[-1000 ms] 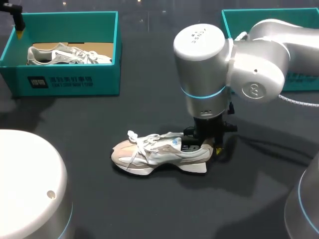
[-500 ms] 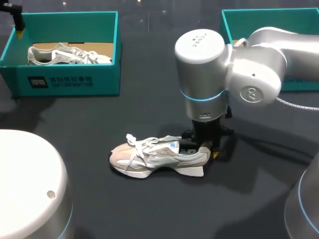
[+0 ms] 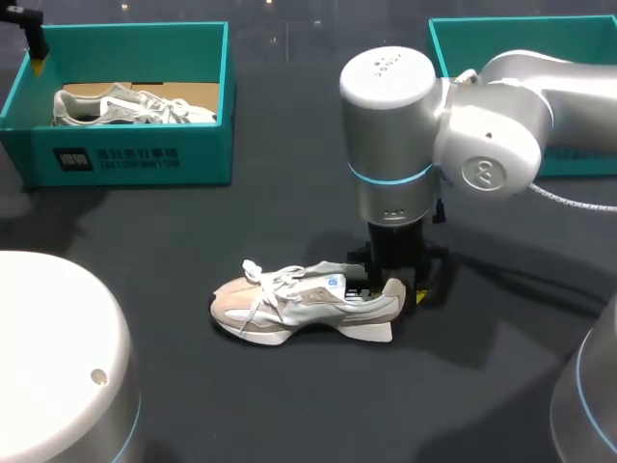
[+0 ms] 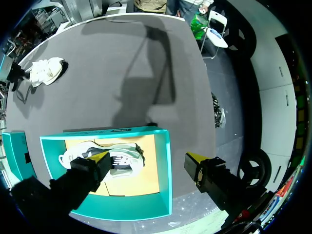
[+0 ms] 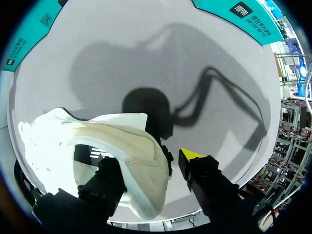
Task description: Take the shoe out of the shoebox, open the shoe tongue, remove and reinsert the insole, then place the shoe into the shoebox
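the shoe [image 3: 299,307] lies on its sole on the table [image 3: 289,405], well apart from the shoebox [image 3: 135,159]. the right gripper [image 3: 393,289] straddles the heel wall, jaws apart, and the outer finger seems just off it. to open the tongue well, i would first pin the heel firmly and keep clear of the laces.

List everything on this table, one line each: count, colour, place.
shoe: one, beige and white, on its sole mid-table.
second shoe: one, pale, inside the left box.
left box: one, teal, far left.
right box: one, teal, far right, partly behind the right arm.
table: one, dark grey.
left arm: one, white, near left corner.
right arm: one, silver, reaching to mid-table.
left pincer: one, yellow-tipped, open above the left box.
right pincer: one, yellow-tipped, at the shoe's heel.
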